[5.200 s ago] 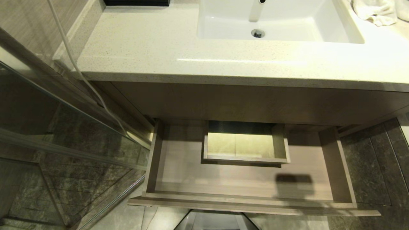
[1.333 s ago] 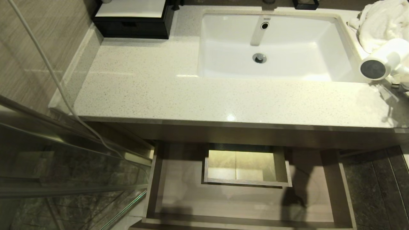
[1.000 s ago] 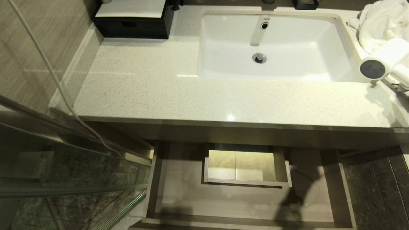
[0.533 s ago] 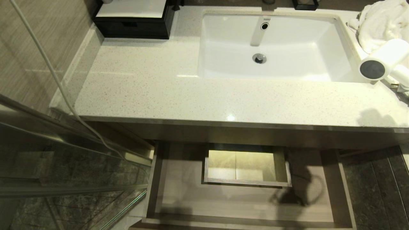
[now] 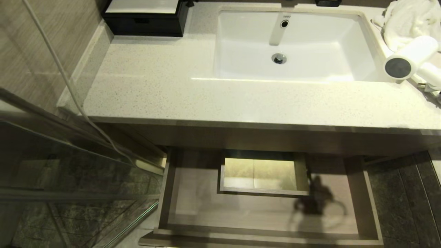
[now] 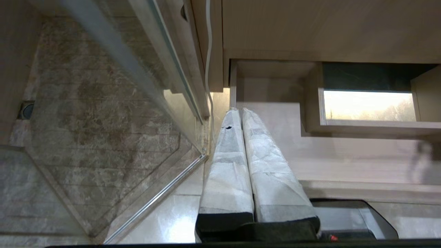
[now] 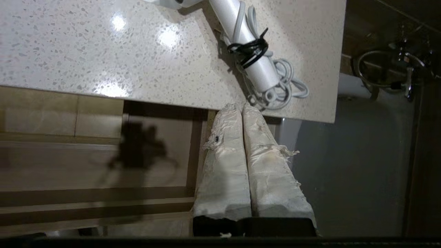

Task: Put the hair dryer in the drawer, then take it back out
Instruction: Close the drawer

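This is a bathroom with a speckled counter and a white sink set in it. Under the counter, the drawer is pulled out, and nothing lies in it, only a shadow. The hair dryer lies on the counter at the right end, next to a white towel. Its cord is bundled by the handle with a black tie.

The right gripper has its two fingers pressed together and holds nothing. It hangs near the counter edge, close to the cord but not touching it. The left gripper is pressed together too, and waits low by the drawer's left side.

It looks like the dryer is out on the counter, so the job may be finished.
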